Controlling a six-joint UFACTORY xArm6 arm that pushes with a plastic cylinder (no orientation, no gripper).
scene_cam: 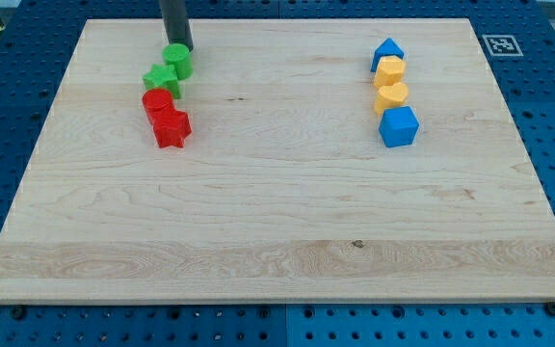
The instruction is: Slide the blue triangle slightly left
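The blue triangle (pixel 387 53) lies at the top of a column of blocks on the right side of the wooden board (pixel 277 222). Below it are a yellow block (pixel 390 70), a yellow heart-shaped block (pixel 391 94) and a blue cube (pixel 399 126). My tip (pixel 180 47) is at the view's top left, far left of the blue triangle, just above a green cylinder (pixel 177 60).
At the left, a green star-shaped block (pixel 161 79) sits below the green cylinder, then a red cylinder (pixel 157 102) and a red star-shaped block (pixel 171 127). A black-and-white marker (pixel 498 43) is at the board's top right corner.
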